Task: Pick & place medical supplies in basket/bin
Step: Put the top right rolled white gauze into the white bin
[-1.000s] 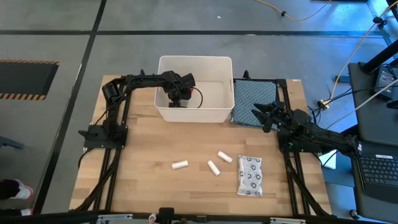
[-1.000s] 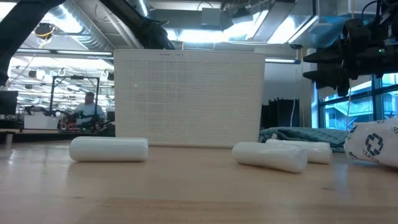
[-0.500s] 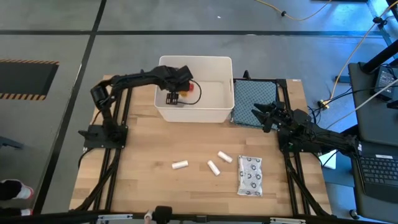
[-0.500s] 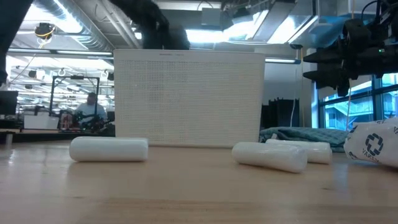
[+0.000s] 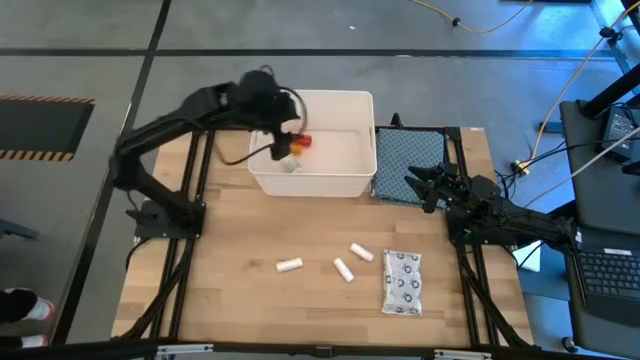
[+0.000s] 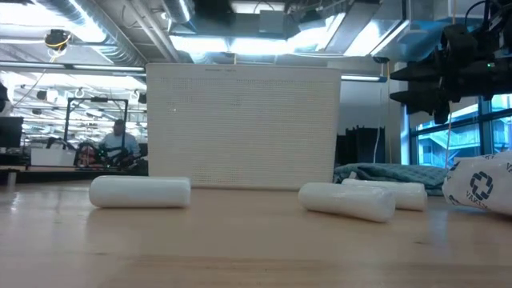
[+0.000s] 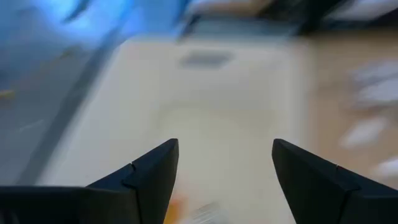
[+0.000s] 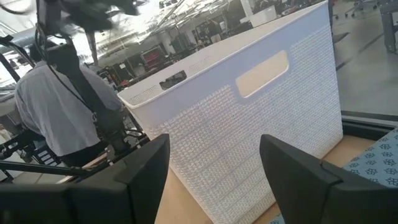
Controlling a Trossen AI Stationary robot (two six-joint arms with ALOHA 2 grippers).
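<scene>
Left claw (image 5: 283,150) open above red bottle (image 5: 301,142)

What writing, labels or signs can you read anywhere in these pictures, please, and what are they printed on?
No words or numbers can be read.
Blister pack: repeated dark round marks, too small to read.
The same pack in the low view: a blue cross-like emblem, without letters.
White tub: a small dark label, unreadable.

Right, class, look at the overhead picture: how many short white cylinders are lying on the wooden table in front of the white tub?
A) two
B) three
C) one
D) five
B: three short white cylinders lie apart on the wooden table, between the white tub and the near edge, beside the blister pack.
</scene>
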